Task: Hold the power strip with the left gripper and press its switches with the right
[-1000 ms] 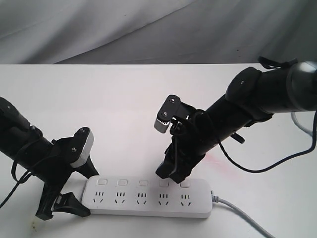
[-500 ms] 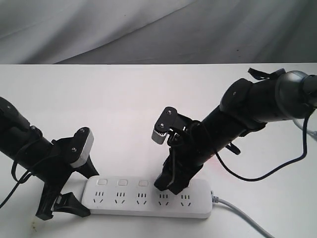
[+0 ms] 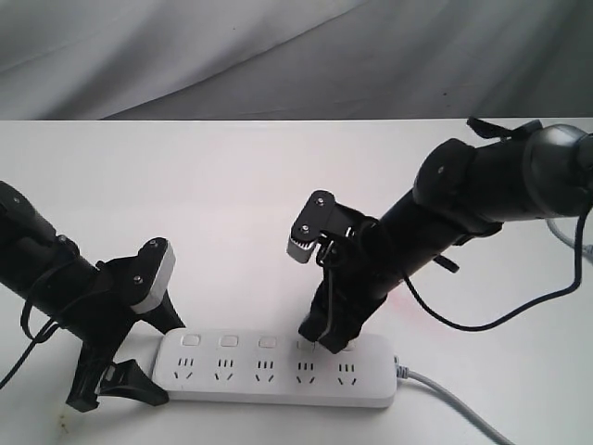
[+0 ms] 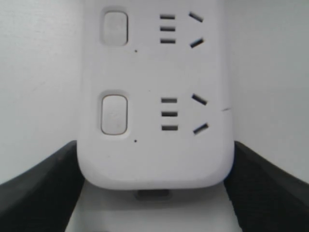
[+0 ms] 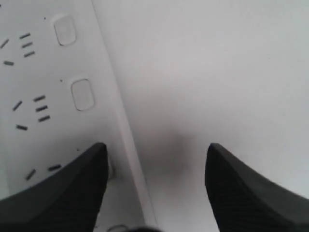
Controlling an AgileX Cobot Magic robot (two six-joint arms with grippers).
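Observation:
The white power strip (image 3: 278, 371) lies along the table's front edge, its grey cord (image 3: 449, 397) leaving at the right. My left gripper (image 3: 148, 357) clamps the strip's left end. In the left wrist view both fingers press the sides of the power strip (image 4: 154, 154), and two switches (image 4: 114, 114) show. My right gripper (image 3: 321, 341) is just above the strip's right part, fingers apart. One of its fingers (image 5: 72, 183) hovers over the strip, over a switch, and the other hangs above bare table. Three switches (image 3: 229, 341) show at the left; the others are hidden.
A white table (image 3: 213, 204) stands in front of a grey cloth backdrop (image 3: 278, 56). The right arm's black cable (image 3: 491, 318) loops low over the table at the right. A grey cable (image 3: 565, 234) runs at the far right edge.
The right gripper came down from just above the strip onto its right part and lifted just off it again, hiding the fourth and fifth switches. The left gripper and the strip have not moved.

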